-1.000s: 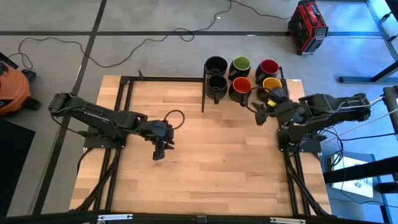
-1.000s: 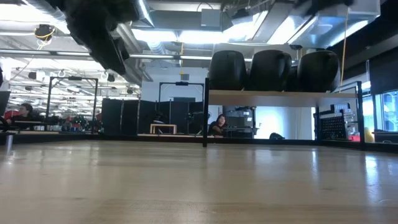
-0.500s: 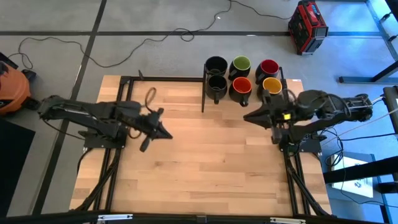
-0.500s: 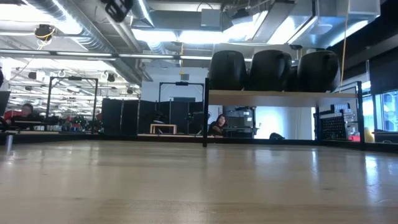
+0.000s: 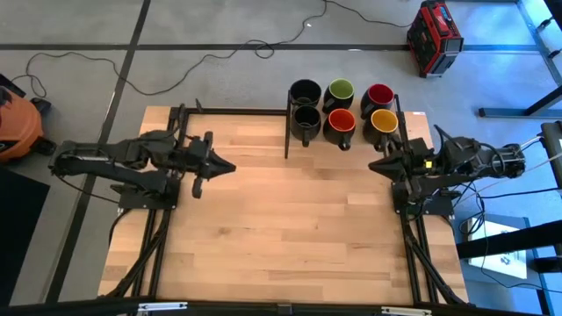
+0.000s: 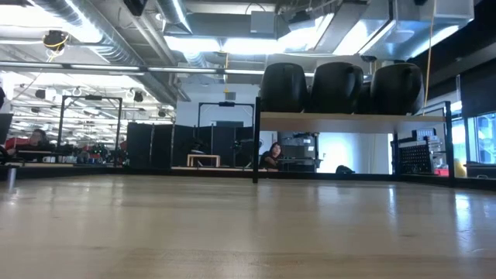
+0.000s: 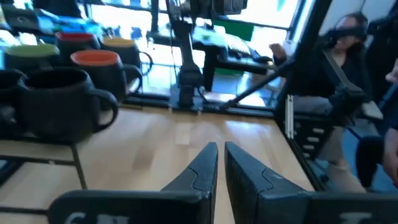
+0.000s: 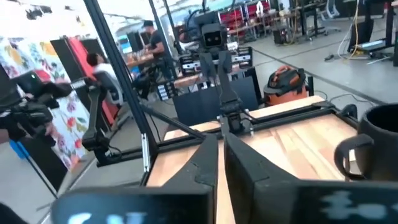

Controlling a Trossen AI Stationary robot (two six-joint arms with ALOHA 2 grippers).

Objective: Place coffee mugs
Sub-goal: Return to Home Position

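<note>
Table: the pale wooden table [image 5: 290, 228] carries nothing but the shelf at its far edge, right of centre.
Shelf: a low raised shelf [image 6: 349, 118] on dark posts holds all six coffee mugs [image 5: 342, 105], so the placing looks finished.
Mug block: two rows of three, with the long axis running left to right along the far edge.
Far row: black mug [image 5: 305, 91], green mug [image 5: 339, 91], red mug [image 5: 379, 95], left to right.
Near row: second black mug [image 5: 306, 117], orange-red mug [image 5: 341, 121], yellow mug [image 5: 384, 120], each just beside its neighbours.
Mug attitude: all upright with mouths up, so each mug's own axis is vertical.
Handles: the near row's handles point toward the near side, out over the table; the far row's cannot be made out.
Left gripper: the left gripper [image 5: 226, 167] hangs over the left part of the table, well apart from the shelf, fingers drawn together on nothing.
Right gripper: the right gripper [image 5: 376, 164] sits near the right edge, just nearer than the yellow mug, fingers likewise closed and empty.
Step in hand: retreat to rest, judging by both empty grippers.
Doing it well: draw the right gripper back toward the near side, away from the protruding handles, and keep both fingers closed and clear of the shelf posts.
</note>
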